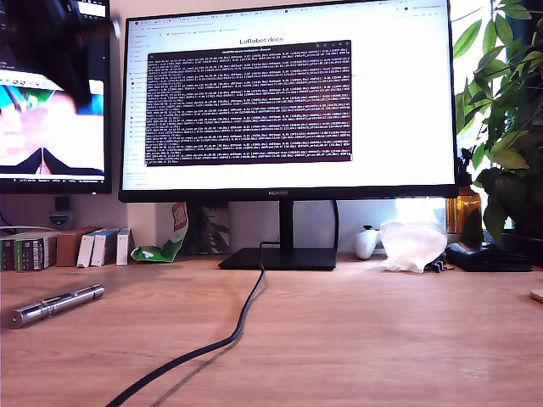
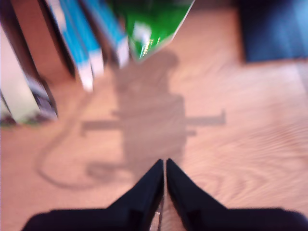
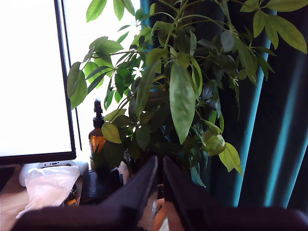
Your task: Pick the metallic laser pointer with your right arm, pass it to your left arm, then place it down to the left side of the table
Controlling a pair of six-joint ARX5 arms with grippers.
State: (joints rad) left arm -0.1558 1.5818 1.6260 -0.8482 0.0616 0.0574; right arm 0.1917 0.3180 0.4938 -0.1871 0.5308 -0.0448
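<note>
Metallic laser pointer [image 1: 56, 305] lying on the table [image 1: 365, 339] at the exterior view's near left, my first gripper [image 2: 165, 162] jaws nearly closed and empty, my second gripper [image 3: 160, 161] likewise, facing the plant [image 3: 178, 91]

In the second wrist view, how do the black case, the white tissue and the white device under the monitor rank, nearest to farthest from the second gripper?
From my second gripper, as far as this view shows:
1. Black case, just beside the fingers.
2. White tissue, further on, below the monitor.
3. White device, behind the tissue and partly hidden by it.
</note>
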